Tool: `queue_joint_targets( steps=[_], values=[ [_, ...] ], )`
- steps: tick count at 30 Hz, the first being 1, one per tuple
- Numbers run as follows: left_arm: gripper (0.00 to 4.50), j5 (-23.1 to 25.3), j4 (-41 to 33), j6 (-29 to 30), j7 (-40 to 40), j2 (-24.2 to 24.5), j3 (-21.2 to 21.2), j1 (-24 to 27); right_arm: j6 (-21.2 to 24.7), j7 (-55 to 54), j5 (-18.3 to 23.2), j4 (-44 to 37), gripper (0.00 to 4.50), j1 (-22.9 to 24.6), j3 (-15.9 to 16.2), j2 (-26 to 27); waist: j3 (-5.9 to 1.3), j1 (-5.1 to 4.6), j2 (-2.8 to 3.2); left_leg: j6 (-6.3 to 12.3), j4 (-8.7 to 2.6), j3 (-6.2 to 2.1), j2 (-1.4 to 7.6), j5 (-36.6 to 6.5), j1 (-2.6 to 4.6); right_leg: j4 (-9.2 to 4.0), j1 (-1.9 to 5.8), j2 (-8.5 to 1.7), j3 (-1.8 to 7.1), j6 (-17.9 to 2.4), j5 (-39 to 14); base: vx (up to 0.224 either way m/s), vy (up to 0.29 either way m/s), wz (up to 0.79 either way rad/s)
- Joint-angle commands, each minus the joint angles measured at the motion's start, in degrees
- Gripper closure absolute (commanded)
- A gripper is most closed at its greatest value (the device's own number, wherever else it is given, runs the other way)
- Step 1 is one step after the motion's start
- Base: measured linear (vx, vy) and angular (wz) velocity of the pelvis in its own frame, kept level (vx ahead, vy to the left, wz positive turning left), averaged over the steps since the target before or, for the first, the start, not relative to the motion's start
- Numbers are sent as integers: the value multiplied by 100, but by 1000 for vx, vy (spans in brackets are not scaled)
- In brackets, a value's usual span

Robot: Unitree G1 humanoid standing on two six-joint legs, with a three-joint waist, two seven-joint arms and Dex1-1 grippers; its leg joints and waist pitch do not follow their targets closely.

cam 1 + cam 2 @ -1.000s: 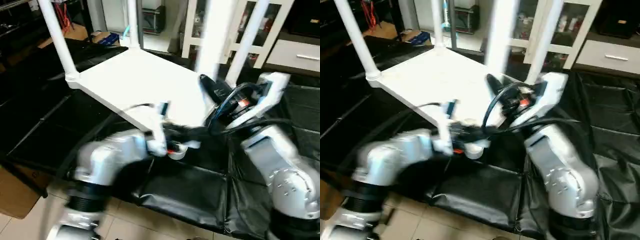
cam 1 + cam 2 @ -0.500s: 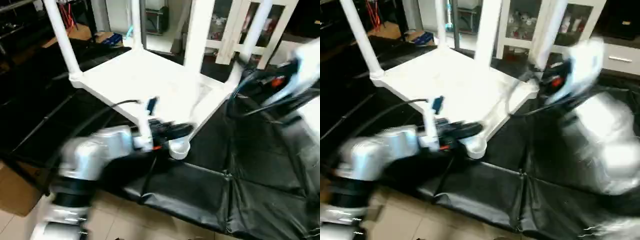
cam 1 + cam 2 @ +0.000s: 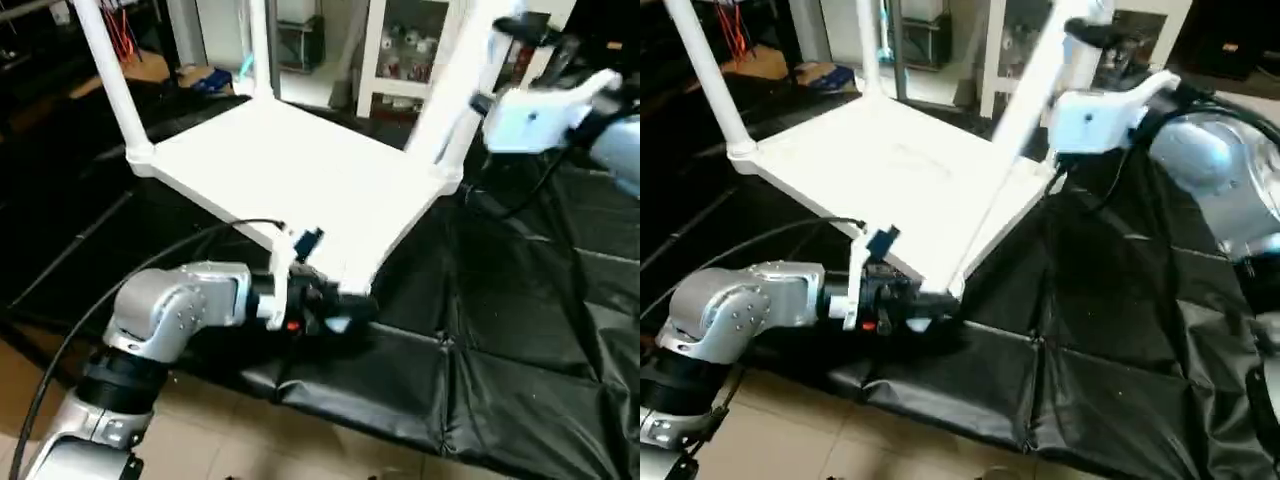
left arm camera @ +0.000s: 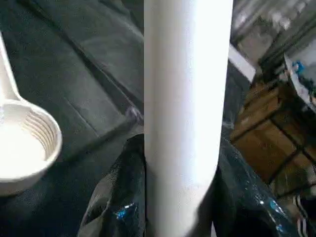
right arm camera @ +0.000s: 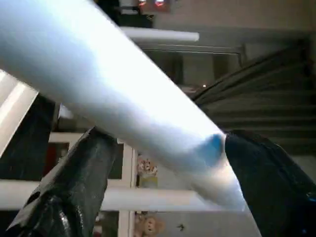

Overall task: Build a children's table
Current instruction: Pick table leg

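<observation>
L hand (image 3: 335, 312) clamped on a loose leg at near corner of upturned children's table (image 3: 300, 170), R hand (image 5: 163, 163) spread wide round the same leg (image 3: 445, 90)

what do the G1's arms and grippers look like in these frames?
Left arm: silver forearm with rivets, black joint ring, loose black cable, small blue tag and red spot near the wrist. Left gripper: black fingers. Right arm: silver, white wrist housing, black cables. Right gripper: glossy black fingers.

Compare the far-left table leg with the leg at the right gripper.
The far-left leg stands straight in its corner socket; the right-hand leg leans. No gripper is at the far-left leg; the right-hand leg passes between the right gripper's fingers. Both are white tubes, but only the far-left one is fixed to the upturned tabletop.
</observation>
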Motion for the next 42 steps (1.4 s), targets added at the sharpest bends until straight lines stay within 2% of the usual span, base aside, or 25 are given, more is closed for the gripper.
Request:
queue_joint_targets(
  steps=[1,7,12,14,17,19,23,27,35,37,42],
  values=[
    [313,45,-233,-6,-187,90,-157,-139,-284,-51,-229,335,69,-197,151,10,-402,-37,-109,303,-356,-5,48,-1351,76,-357,269,-61,83,-1282,-1442,0,0,0],
    [313,182,-291,-116,-457,343,-430,-198,-708,-221,-618,1019,69,-469,360,25,-405,-40,-122,333,-338,2,44,-1312,68,-329,269,-56,80,-1320,-1430,0,0,0],
    [313,338,-281,-233,-608,487,-583,-230,-1035,-150,-651,1360,69,-529,458,76,-395,-50,-120,293,-337,5,47,-1424,70,-331,269,-56,83,-1285,-1482,0,0,0],
    [313,370,-252,-266,-606,493,-579,-245,-1123,-96,-642,1432,96,-519,480,67,-396,-60,-124,298,-335,5,48,-1432,70,-331,266,-53,83,-1291,-1476,0,0,0],
    [313,436,-170,-338,-613,527,-569,-285,-1237,-10,-634,1534,106,-502,496,40,-398,-65,-121,309,-334,4,46,-1444,66,-328,270,-50,81,-1306,-1480,0,0,0],
    [313,521,-81,-433,-633,569,-579,-316,-1352,7,-675,1708,133,-543,526,31,-399,-76,-113,319,-333,3,47,-1447,68,-335,265,-48,78,-1333,-1465,0,0,0],
    [314,756,151,-682,-652,643,-591,-398,-1495,96,-699,1875,159,-534,557,10,-404,-80,-114,322,-327,5,42,-1458,66,-327,270,-51,80,-1357,-1458,0,0,0],
    [314,957,471,-927,-681,737,-526,-555,-1565,198,-708,1991,174,-458,595,-9,-409,-82,-111,369,-328,4,48,-1415,68,-320,276,-54,81,-1424,-1340,0,0,0],
    [314,1194,768,-1256,-829,940,-460,-685,-1645,273,-773,2198,200,-455,607,-1,-417,-149,-120,421,-317,0,50,-1363,44,-312,298,-73,76,-1506,-1307,0,0,0],
    [314,1299,862,-1610,-1057,1046,-426,-686,-1672,317,-782,2263,204,-446,600,3,-411,-169,-114,419,-321,-1,52,-1393,41,-318,294,-72,74,-1517,-1351,0,0,0],
    [314,1392,1016,-1934,-1142,1161,-324,-721,-1668,362,-778,2305,215,-433,595,6,-410,-183,-103,407,-327,-4,67,-1473,61,-323,281,-74,73,-1539,-1377,0,0,0]
  ],
)
